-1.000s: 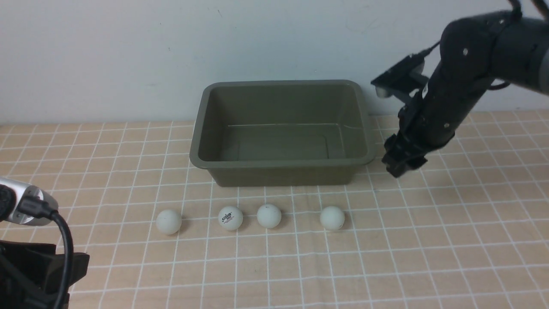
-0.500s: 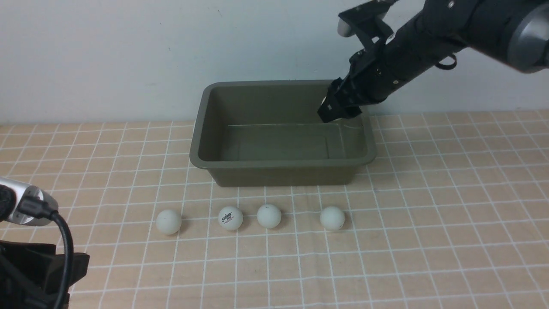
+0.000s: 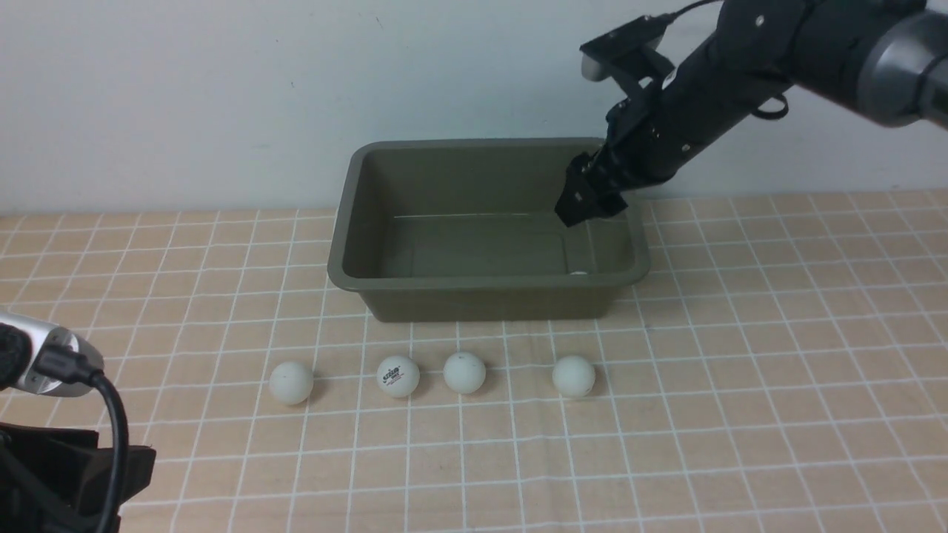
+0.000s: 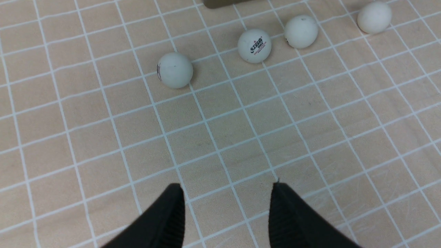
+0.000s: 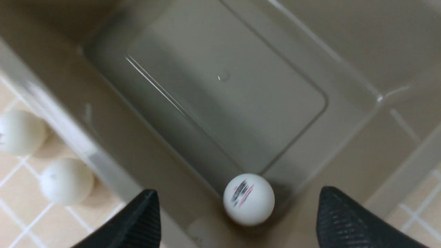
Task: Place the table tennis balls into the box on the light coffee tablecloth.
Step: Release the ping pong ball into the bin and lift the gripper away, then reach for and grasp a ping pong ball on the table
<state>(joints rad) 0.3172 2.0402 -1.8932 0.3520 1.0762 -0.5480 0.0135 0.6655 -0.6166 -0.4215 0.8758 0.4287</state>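
Right jaws: spread wide, grasping nothing, hanging over the box (image 3: 485, 289) at its 3 o'clock end.
Ball in box (image 5: 248, 199): down in the 4 o'clock corner, free of the jaws.
Row of four balls (image 3: 574, 376): on the tablecloth (image 3: 740, 414), along the box's 6 o'clock side.
Left jaws: parted, empty, high over the tablecloth.
Advice: rise clear of the rim before swinging toward the nearest ball.

Plain pale wall (image 3: 185, 89), evenly lit
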